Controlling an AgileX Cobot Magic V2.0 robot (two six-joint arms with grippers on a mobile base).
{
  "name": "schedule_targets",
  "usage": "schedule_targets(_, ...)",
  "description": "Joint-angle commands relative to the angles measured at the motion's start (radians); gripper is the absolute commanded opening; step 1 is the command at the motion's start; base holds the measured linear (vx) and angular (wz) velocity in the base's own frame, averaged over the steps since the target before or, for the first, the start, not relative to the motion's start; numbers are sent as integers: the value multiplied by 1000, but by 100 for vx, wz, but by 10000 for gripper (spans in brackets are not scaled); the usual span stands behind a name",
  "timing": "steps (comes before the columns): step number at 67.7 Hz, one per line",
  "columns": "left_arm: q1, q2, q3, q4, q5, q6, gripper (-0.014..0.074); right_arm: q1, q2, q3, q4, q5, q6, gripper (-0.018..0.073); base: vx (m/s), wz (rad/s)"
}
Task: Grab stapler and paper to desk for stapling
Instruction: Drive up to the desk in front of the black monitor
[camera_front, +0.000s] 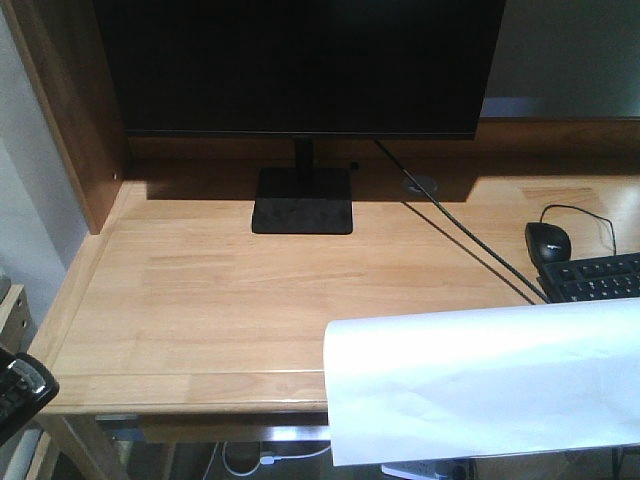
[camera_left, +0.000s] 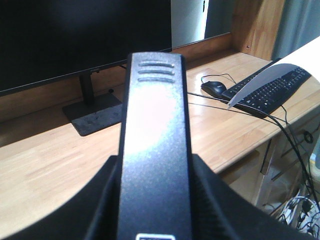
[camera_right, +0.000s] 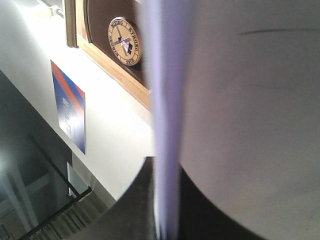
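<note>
The left claw (camera_left: 155, 172) is closed on the stapler (camera_left: 155, 115). In the left wrist view the black stapler fills the middle of the frame. It points away from the camera, with a dark finger (camera_left: 102, 200) pressed on each side of it. The stapler is up in the air, not on the desk (camera_front: 200, 290). In the front view it peeks in at the lower left edge, just off the desk's front corner.

The right claw (camera_right: 165, 212) is pinched tight on the paper (camera_front: 480, 380). In the right wrist view the sheets go edge-on between its two dark fingers (camera_right: 127, 217). In the front view the white paper fills the lower right of the frame. It hangs over the front edge of the desk and hides part of the keyboard (camera_front: 595, 278). I cannot tell if it touches the desk.

A black monitor (camera_front: 300, 60) stands at the top of the frame on a flat stand (camera_front: 302, 200). A black mouse (camera_front: 548, 242) sits just above the keyboard at the right. A thin black cable (camera_front: 470, 245) runs across the wood from the monitor toward the keyboard.
</note>
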Motion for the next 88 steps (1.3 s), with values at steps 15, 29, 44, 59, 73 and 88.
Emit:
schedule_targets(15,-4,13,-29,-28,-123,-6,-6,-1,8,4,6,-56,-12,-2,9,-4)
schedule_targets(29,-4,13,-29,-28,-123,-6,-6,-1,8,4,6,-56,-12,-2,4,-1)
schedule_targets(44,-4,13,-29,-28,-123,-6,-6,-1,8,4,6,-56,-12,-2,0,1)
schedule_targets(59,-4,13,-29,-28,-123,-6,-6,-1,8,4,6,-57,-12,-2,0,0)
schedule_targets(73,-4,13,-29,-28,-123,-6,-6,-1,8,4,6,-56,-12,-2,0,0)
schedule_targets(88,-4,13,-29,-28,-123,-6,-6,-1,8,4,6,-56,-12,-2,0,0)
